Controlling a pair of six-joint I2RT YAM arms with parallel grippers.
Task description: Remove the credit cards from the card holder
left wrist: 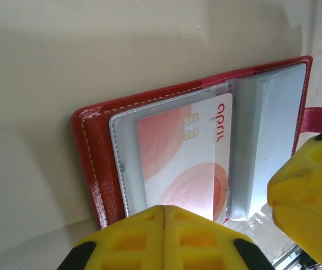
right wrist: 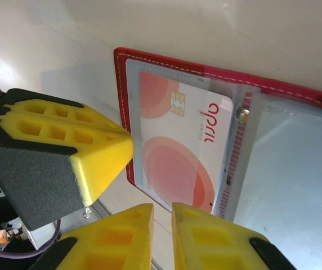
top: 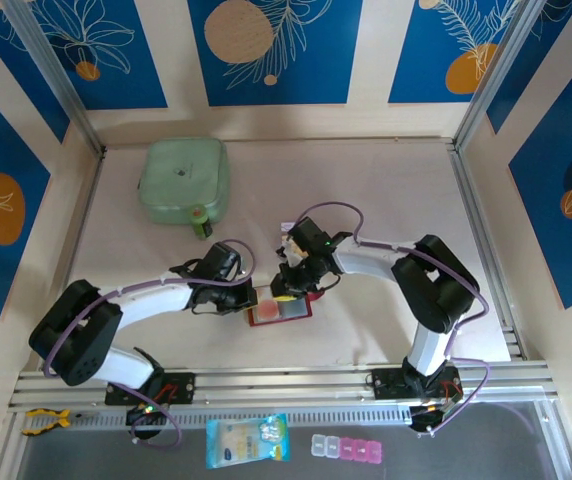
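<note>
The card holder lies open on the table, red with clear pockets. A white credit card with pink circles and a chip sits in its left pocket. My left gripper is shut, its yellow fingertips pressed together over the card's near edge at the holder's rim. It most likely grips something thin there. My right gripper hovers at the holder's other edge, jaws a narrow slit apart with nothing between them. The red closing tab sticks out sideways.
A pale green pouch with a small green bottle beside it lies at the back left. In front of the arm bases lie a printed packet, pink-and-clear little boxes and a yellow tool. Frame rails border the table.
</note>
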